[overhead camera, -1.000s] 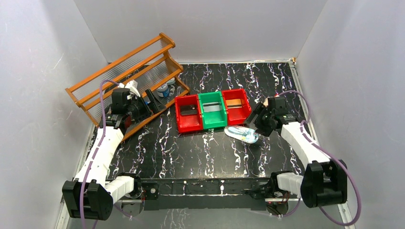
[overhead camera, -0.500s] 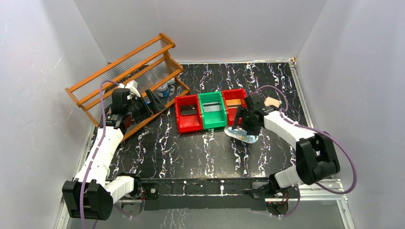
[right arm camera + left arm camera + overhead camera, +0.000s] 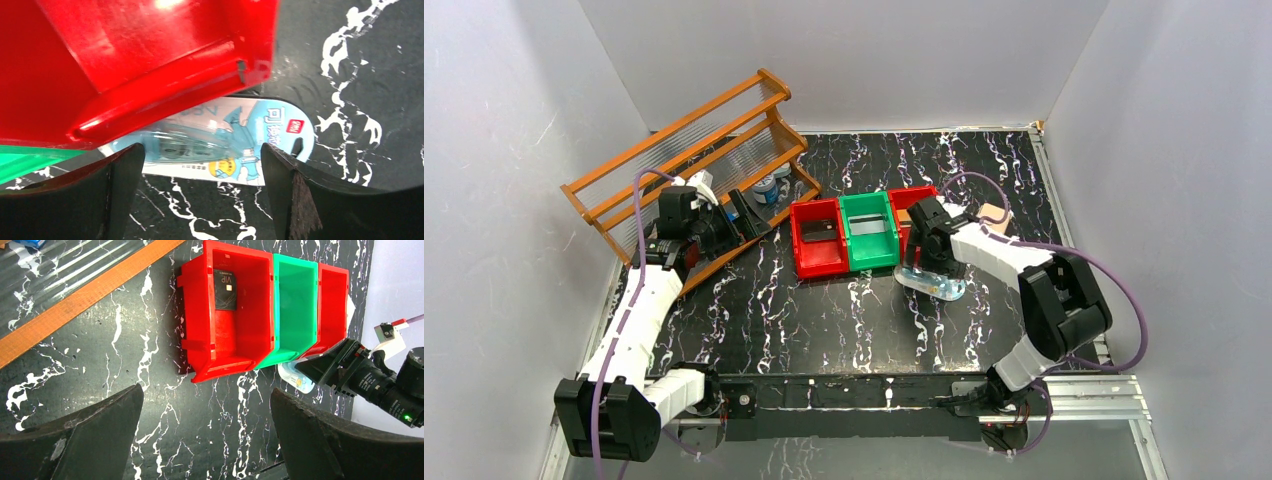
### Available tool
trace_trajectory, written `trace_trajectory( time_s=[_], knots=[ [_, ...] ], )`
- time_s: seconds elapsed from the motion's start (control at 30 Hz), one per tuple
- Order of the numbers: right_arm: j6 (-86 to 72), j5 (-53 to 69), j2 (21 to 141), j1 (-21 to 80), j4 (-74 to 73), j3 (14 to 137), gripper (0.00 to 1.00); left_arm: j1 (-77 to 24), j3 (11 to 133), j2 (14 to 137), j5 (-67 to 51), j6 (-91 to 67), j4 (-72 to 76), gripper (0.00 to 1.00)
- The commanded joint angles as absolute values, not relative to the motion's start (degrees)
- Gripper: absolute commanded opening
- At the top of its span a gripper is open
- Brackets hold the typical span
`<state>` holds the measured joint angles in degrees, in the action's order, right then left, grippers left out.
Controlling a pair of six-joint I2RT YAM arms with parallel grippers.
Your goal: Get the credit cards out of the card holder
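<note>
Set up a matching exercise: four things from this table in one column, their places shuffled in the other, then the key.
Things
1. dark card
2. green bin
3. teal-and-white package
4. wooden rack

Places
A. on the table, at the near edge of the right red bin
B. at the far left corner of the table
C. inside the left red bin
D. between the two red bins

Pairs: 1-C, 2-D, 3-A, 4-B
</note>
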<state>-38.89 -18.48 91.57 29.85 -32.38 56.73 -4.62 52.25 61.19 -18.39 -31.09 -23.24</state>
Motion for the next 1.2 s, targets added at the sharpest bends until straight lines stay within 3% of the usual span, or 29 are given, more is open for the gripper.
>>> trace_trajectory(
  time_s=[0.0, 0.23, 0.47, 0.8, 0.97, 1.17],
  knots=[
    [-40.48, -27.11, 89.18, 28.62, -36.77, 52.49, 0.95, -4.31, 53.66, 60.28, -18.72, -30.58, -24.48, 0.98],
    [-39.12, -26.45, 81.3, 17.65, -37.7, 46.6, 0.93, -4.33, 53.84, 60.3, -18.71, -30.14, -24.95, 0.98],
    [-35.9, -11.0, 73.38, 19.37, -31.07, 50.11, 0.9, -4.31, 53.79, 60.65, -19.15, -30.06, -24.83, 0.98],
    [-41.57, -17.79, 86.91, 32.33, -32.38, 58.66, 0.94, -4.31, 54.02, 60.08, -18.17, -29.22, -25.92, 0.98],
    [-41.51, -19.41, 91.29, 33.48, -31.19, 57.91, 0.95, -4.31, 54.14, 59.92, -17.25, -28.75, -26.44, 0.98],
    [-43.92, -30.62, 94.92, 33.36, -37.45, 56.22, 0.98, -4.31, 54.01, 60.17, -17.37, -28.59, -26.56, 0.98]
  ],
)
